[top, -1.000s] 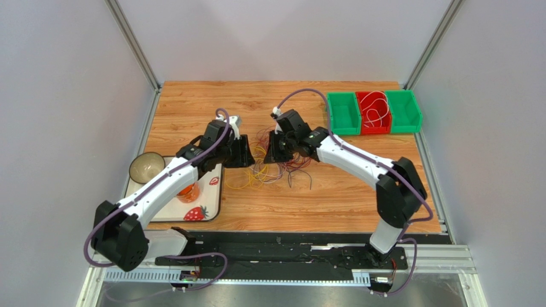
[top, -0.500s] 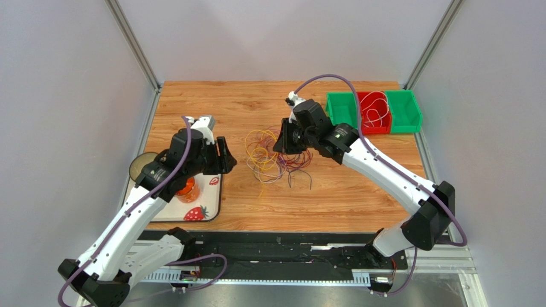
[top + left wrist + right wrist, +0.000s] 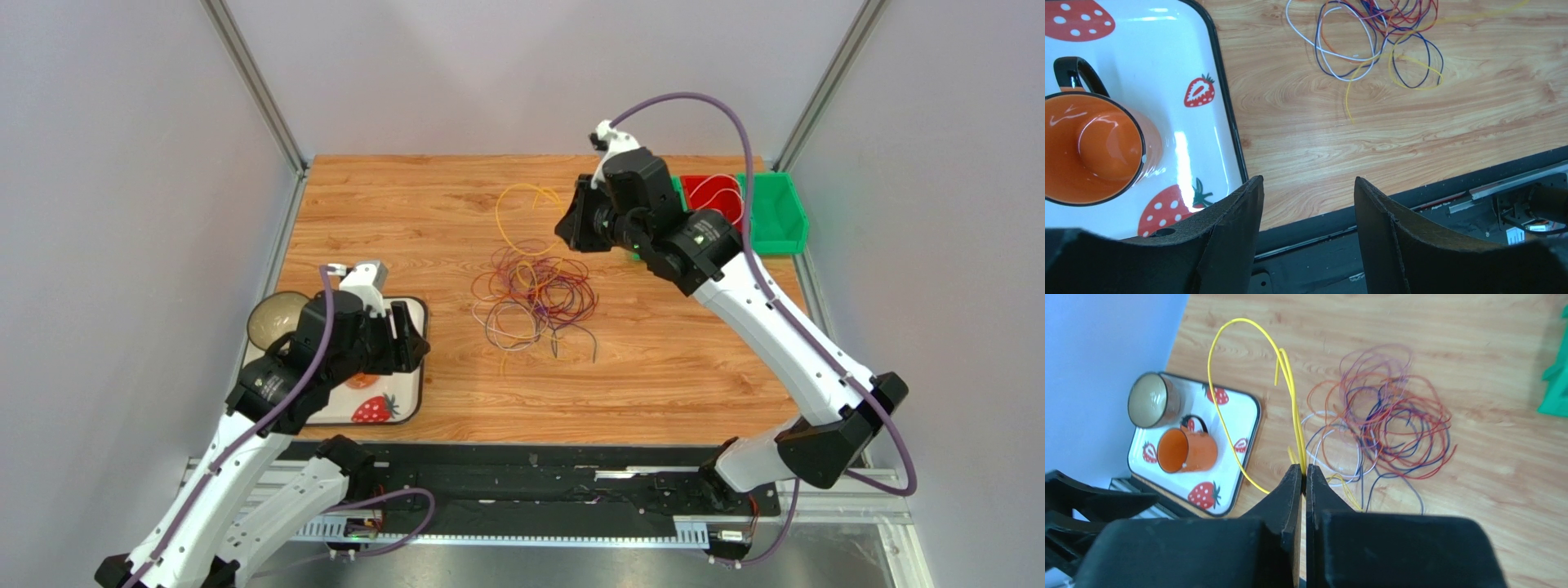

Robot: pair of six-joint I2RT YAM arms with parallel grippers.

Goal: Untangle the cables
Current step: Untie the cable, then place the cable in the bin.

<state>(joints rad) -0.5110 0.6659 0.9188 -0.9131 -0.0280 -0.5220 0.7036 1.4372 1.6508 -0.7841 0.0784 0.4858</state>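
The right gripper [image 3: 1303, 473] is up over the far side of the table [image 3: 380, 208]. Its jaws are pinched tight on one yellow cable [image 3: 1240, 320]. That cable goes up from the fingers in a big loop. The rest of the cables [image 3: 540, 294], red, purple, white & blue, lie in a loose messy heap in the middle of the table, btw the 2 arms. The left gripper [image 3: 1306, 184] is well apart from the heap, over the right side of the strawberry tray [image 3: 1168, 37]. Its jaws are partway open w/ nothing in them. An orange mug [image 3: 1094, 153] sits on the tray, w/ a bowl [image 3: 280, 321] at one corner. Green & red bins [image 3: 775, 211] sit at the far right.
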